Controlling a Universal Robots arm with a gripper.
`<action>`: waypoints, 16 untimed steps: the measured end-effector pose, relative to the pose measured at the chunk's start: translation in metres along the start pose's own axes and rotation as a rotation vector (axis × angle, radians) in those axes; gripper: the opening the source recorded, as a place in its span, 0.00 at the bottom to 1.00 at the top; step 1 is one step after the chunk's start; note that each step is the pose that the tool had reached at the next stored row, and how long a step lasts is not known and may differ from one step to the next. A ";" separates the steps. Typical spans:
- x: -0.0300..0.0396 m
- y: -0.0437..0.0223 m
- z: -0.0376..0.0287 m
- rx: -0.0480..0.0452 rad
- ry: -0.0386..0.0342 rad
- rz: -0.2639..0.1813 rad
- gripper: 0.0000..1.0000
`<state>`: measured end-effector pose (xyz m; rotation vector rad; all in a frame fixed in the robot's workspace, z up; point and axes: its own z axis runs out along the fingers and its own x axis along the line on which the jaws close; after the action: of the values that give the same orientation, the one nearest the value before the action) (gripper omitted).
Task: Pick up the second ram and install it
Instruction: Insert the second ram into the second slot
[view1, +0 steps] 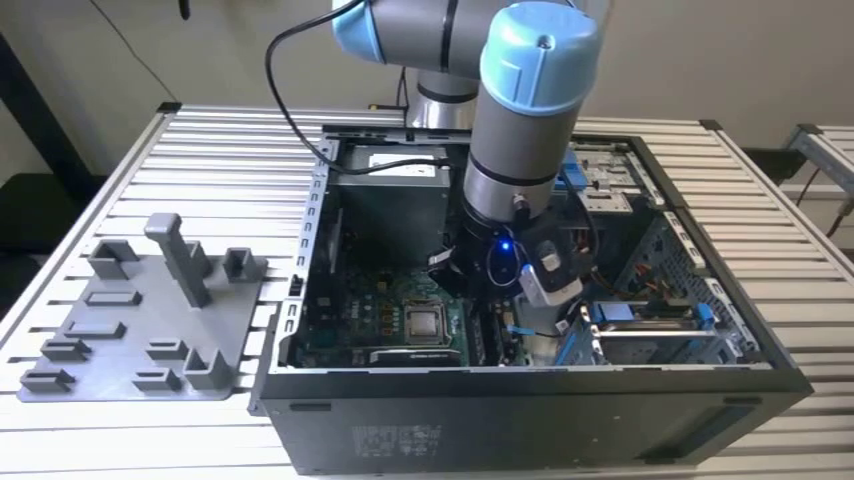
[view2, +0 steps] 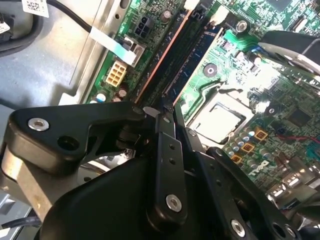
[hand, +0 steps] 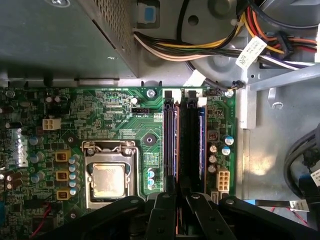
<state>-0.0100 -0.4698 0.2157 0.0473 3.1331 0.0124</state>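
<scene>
Black linkage bars of the tool are crowding the foreground in both wrist views, the two fingers drawn close together with only a narrow gap between them. Something thin and dark seems to be sitting in that gap, but I cannot tell for certain that it is the second ram. Straight beyond the fingertips, the long black memory slots are running away from the tool, their long axis in line with the fingers. One slot looks filled by a dark stick; whether that is the second ram I cannot say. Off to one side of the tool the CPU socket is lying on the green motherboard. Everything is sitting inside the open computer case on the slatted tabletop, beside a grey fixture plate.
</scene>
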 end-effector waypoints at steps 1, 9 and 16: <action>0.0000 0.0000 0.0001 -0.0001 -0.0001 0.002 0.14; -0.0001 -0.0001 0.0014 0.0004 0.0000 0.013 0.14; 0.0000 -0.0002 0.0016 0.0006 0.0000 0.013 0.16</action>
<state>-0.0099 -0.4699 0.2141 0.0681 3.1328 0.0115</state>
